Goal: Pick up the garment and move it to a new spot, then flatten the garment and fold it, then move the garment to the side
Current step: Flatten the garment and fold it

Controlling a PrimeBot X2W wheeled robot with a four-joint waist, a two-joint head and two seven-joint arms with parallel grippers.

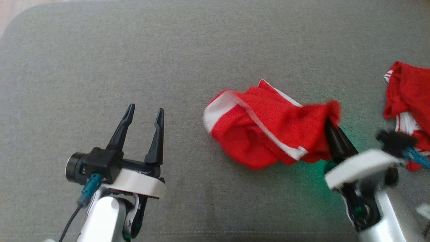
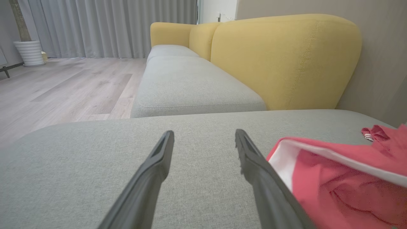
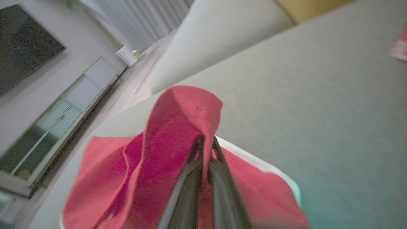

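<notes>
The garment (image 1: 268, 127) is a red piece with white bands, bunched up on the grey cushion (image 1: 188, 47) right of centre. My right gripper (image 1: 331, 122) is shut on its right-hand edge, and the cloth drapes over the dark fingertips. In the right wrist view the gripper (image 3: 205, 143) pinches a red fold (image 3: 181, 117) that rises above the rest of the cloth. My left gripper (image 1: 144, 116) stands open over bare cushion to the left of the garment, with nothing between its fingers. Seen from the left wrist, the garment (image 2: 343, 178) lies just right of that gripper (image 2: 203, 138).
A second red and white cloth (image 1: 408, 97) lies at the right edge of the cushion. A yellow sofa back (image 2: 283, 60) and another grey seat (image 2: 190, 86) stand beyond. Wooden floor (image 2: 63, 86), curtains and a white planter (image 2: 30, 52) lie to the far left.
</notes>
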